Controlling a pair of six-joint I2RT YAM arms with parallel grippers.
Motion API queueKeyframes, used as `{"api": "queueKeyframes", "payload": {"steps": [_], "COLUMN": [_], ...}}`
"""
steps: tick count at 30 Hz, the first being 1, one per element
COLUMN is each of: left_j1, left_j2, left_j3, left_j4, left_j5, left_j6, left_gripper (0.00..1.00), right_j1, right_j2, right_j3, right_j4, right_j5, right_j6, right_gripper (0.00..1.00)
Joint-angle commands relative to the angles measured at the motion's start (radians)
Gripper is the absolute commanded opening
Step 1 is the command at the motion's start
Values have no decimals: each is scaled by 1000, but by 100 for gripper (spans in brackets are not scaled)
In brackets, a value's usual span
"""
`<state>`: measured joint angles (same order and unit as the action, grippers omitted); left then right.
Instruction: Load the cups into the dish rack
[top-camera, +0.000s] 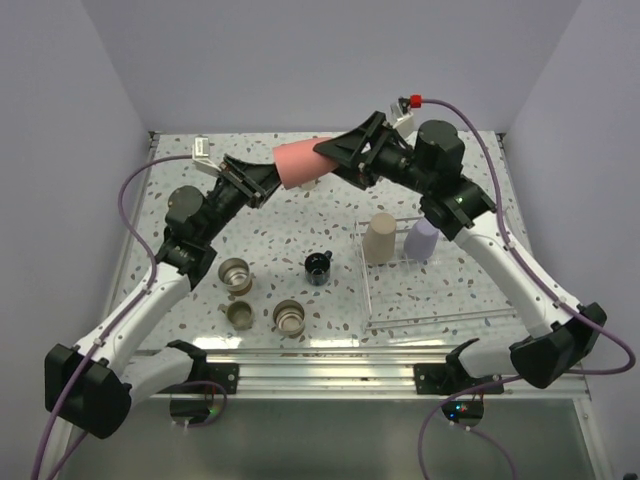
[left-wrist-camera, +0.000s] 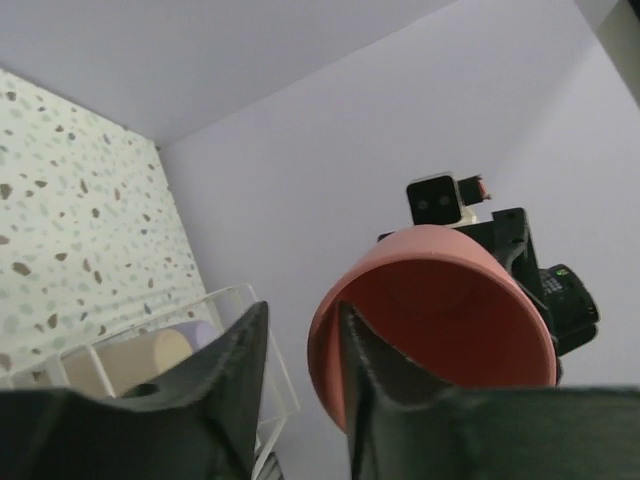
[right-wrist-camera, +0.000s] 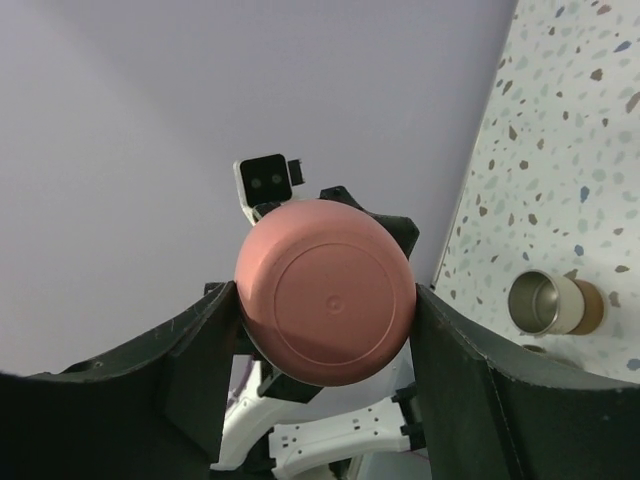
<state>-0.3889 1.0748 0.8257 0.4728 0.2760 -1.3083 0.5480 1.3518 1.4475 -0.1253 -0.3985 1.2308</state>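
Observation:
A coral-red cup (top-camera: 300, 163) hangs on its side in the air over the back of the table, between both grippers. My right gripper (top-camera: 335, 155) is shut on its base end; in the right wrist view the fingers press both sides of the cup (right-wrist-camera: 325, 300). My left gripper (top-camera: 268, 182) is at the cup's mouth. In the left wrist view (left-wrist-camera: 300, 370) its jaws are apart, with one finger inside the cup (left-wrist-camera: 440, 310) and the other outside, clear of the wall. A beige cup (top-camera: 380, 238) and a lavender cup (top-camera: 421, 240) stand in the wire dish rack (top-camera: 440, 310).
A black mug (top-camera: 318, 267) stands at mid-table. Three steel cups (top-camera: 235, 272), (top-camera: 240, 314), (top-camera: 289, 317) stand at the near left. The rack's near half holds nothing. Grey walls close in the back and sides.

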Motion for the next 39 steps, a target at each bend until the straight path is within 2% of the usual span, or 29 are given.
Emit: {"api": "queueKeyframes", "payload": {"steps": [1, 2, 3, 5, 7, 8, 9, 12, 20, 25, 27, 31, 39], "left_j1": [-1, -1, 1, 8, 15, 18, 22, 25, 31, 35, 35, 38, 51], "left_j2": [-44, -52, -52, -49, -39, -38, -35, -19, 77, 138, 172, 231, 335], "left_j3": [55, 59, 65, 75, 84, 84, 90, 114, 188, 230, 263, 346, 458], "left_j4": [-180, -215, -232, -269, -298, -306, -316, -371, -468, -479, -530, -612, -680], "left_j5": [-63, -69, -77, -77, -69, -66, -67, -75, -46, -28, -24, -50, -44], "left_j6": [136, 150, 174, 195, 230, 230, 250, 297, 411, 466, 497, 563, 609], "left_gripper": [42, 46, 54, 59, 64, 64, 64, 64, 64, 62, 61, 60, 57], "right_j1": [-20, -35, -46, -83, -123, -135, -146, -177, -200, -206, -207, -236, -327], "right_j2": [-32, -37, -45, -65, -88, -98, -109, -155, -192, -186, -191, -192, -157], "right_j3": [82, 83, 83, 85, 91, 96, 100, 131, 224, 261, 249, 199, 88], "right_j4": [-88, -103, -129, -158, -256, -257, -331, -501, -782, -907, -944, -982, -959], "right_j5": [33, 38, 41, 41, 56, 67, 91, 245, 596, 829, 947, 1079, 1040], "right_j6": [-112, -123, -132, -166, -224, -250, -279, -384, -623, -744, -766, -787, -729], "right_gripper": [0, 0, 0, 0, 0, 0, 0, 0, 0, 0, 0, 0, 0]}}
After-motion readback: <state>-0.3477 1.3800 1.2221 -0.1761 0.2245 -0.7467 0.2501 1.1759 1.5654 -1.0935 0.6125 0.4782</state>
